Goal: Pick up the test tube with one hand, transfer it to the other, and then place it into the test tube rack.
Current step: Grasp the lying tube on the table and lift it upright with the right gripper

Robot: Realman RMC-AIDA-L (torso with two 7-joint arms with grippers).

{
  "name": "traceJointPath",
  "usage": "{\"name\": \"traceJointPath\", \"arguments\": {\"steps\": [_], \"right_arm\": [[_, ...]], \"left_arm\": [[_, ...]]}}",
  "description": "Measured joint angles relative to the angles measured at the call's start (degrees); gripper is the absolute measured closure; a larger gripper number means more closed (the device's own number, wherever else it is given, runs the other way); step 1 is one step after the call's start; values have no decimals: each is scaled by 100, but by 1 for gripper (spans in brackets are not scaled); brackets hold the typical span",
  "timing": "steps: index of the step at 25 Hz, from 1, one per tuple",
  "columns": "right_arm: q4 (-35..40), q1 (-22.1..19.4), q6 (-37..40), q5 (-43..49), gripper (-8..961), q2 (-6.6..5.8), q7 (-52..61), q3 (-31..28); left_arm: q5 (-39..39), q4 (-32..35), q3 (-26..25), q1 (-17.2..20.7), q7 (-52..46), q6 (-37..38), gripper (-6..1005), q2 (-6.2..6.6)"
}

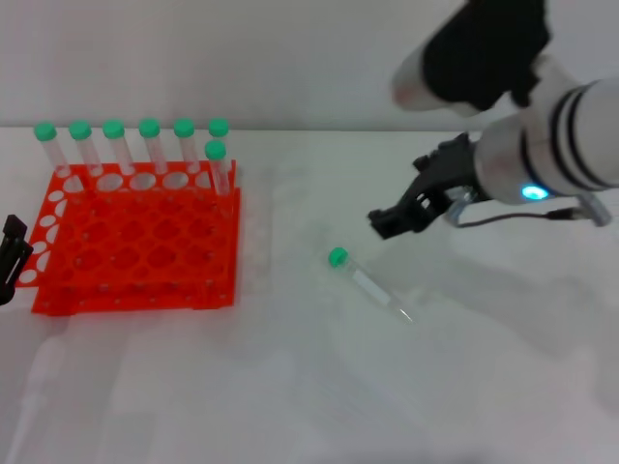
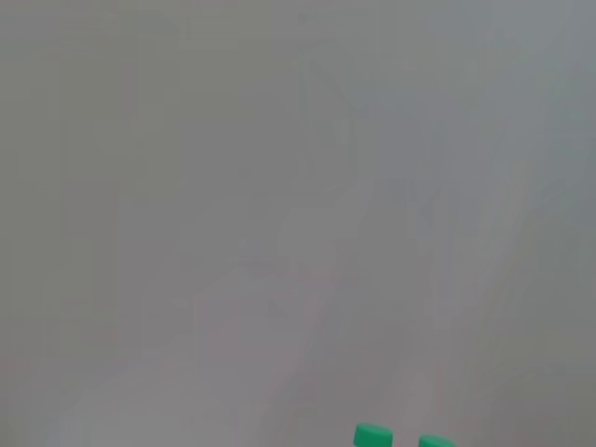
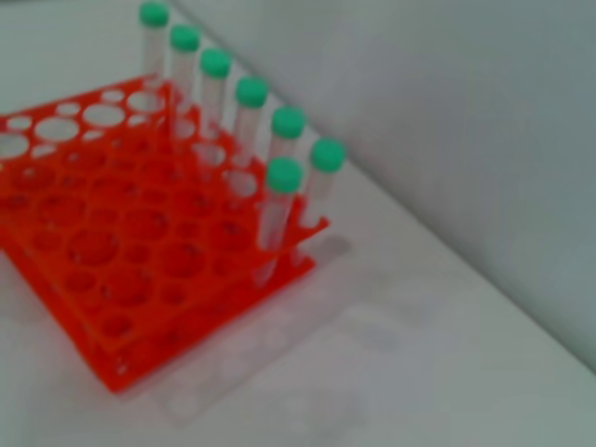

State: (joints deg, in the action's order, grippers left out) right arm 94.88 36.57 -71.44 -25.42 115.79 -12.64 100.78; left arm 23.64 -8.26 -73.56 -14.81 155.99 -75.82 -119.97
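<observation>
Access: open surface around the lying tube

Test tube (image 1: 368,283) lies apart from rack (image 1: 135,253); seven upright tubes (image 1: 147,145) block the rack's far edge.

lab bench, test tube rack (image 1: 135,242), capped tubes (image 1: 126,145)

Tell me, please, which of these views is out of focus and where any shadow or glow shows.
Head view: mostly clear; the right arm's blue light glows, a faint shadow lies on the table, the right arm is hazy. Left wrist view: nearly featureless grey, two green caps at the edge. Right wrist view: the test tube rack is soft.
</observation>
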Motion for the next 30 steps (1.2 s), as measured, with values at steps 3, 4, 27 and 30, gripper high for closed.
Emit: {"name": "traceJointPath", "arguments": {"steps": [3,4,27,30], "right_arm": [[-368,229,-9,167,160,7,268,215],[-617,366,-11,227,161,13,383,278],[-3251,2034,278,-943,177,40,1002,889],[-3518,2139,342,-1025,179,40,1025,933]], "left_arm": [[5,0,0,8,-49,-1,108,0],[7,-15,0,33,-76,-6,108,0],[287,-35,-53,296,-130,-109,109,14],[290,-35,-53,290,-126,-109,109,16]]}}
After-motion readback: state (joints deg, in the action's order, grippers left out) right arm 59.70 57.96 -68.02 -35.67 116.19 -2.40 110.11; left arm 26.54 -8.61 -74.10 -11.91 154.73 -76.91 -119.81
